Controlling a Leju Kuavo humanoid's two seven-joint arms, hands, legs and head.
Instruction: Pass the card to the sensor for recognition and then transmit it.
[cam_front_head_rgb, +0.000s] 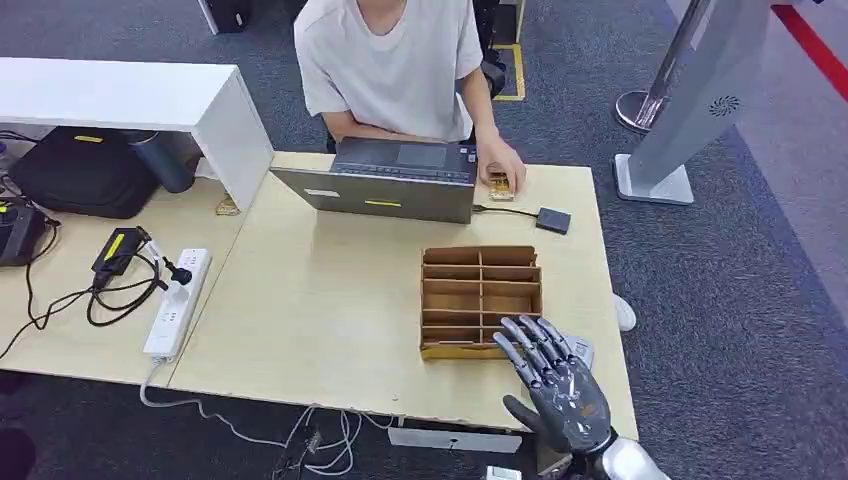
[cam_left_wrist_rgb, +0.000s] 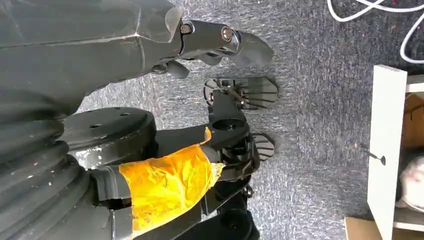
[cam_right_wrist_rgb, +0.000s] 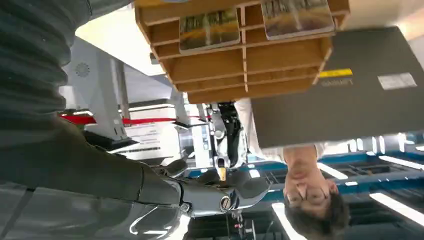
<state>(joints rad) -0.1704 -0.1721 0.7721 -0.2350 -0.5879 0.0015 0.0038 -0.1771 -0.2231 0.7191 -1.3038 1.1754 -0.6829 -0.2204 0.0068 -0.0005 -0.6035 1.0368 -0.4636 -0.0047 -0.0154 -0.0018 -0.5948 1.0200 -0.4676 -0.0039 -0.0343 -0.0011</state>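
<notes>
A wooden slotted card box (cam_front_head_rgb: 481, 298) stands on the table right of centre. In the right wrist view two picture cards (cam_right_wrist_rgb: 209, 29) (cam_right_wrist_rgb: 297, 15) lie in its near compartments. My right hand (cam_front_head_rgb: 555, 385) hovers at the box's near right corner, fingers spread and holding nothing; its thumb (cam_right_wrist_rgb: 220, 199) also appears in the right wrist view. A small pale flat thing (cam_front_head_rgb: 581, 349) lies partly hidden under those fingers. The black square sensor (cam_front_head_rgb: 552, 220) sits beyond the box, cabled to the laptop. My left hand (cam_left_wrist_rgb: 220, 37) hangs beside my body over the carpet, with nothing in it.
A person sits behind the open grey laptop (cam_front_head_rgb: 385, 182), with a hand (cam_front_head_rgb: 500, 165) resting on a small card beside it. A power strip (cam_front_head_rgb: 178, 300) and cables lie at the left. The table's right edge (cam_front_head_rgb: 612, 300) is close to my right hand.
</notes>
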